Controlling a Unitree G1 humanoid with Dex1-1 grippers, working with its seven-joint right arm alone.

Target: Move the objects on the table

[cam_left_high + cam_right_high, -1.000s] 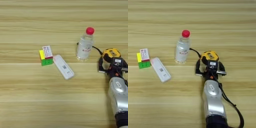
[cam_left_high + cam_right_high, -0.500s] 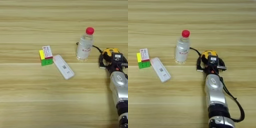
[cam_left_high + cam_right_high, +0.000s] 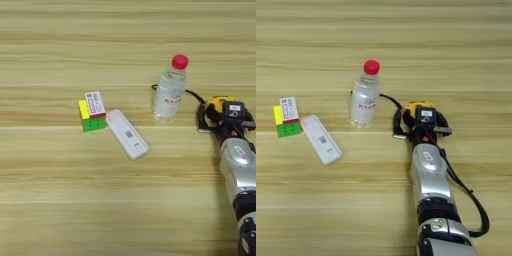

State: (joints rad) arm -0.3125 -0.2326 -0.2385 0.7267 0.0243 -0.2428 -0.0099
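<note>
Our gripper (image 3: pixel 417 121) over the tape measure (image 3: pixel 412 108), whether it grips we cannot tell, bottle (image 3: pixel 365 96) just left.

Tape measure (image 3: pixel 415 111) mostly covered by the right gripper (image 3: pixel 423 122) and its wrist block; only yellow top edge and black side show. Finger spacing unreadable from above. Silver forearm (image 3: pixel 428 175) cut by bottom edge in both views. Print on bottle (image 3: pixel 364 101) label, white device (image 3: pixel 128 134) and small box (image 3: pixel 95 103) too small to read
</note>
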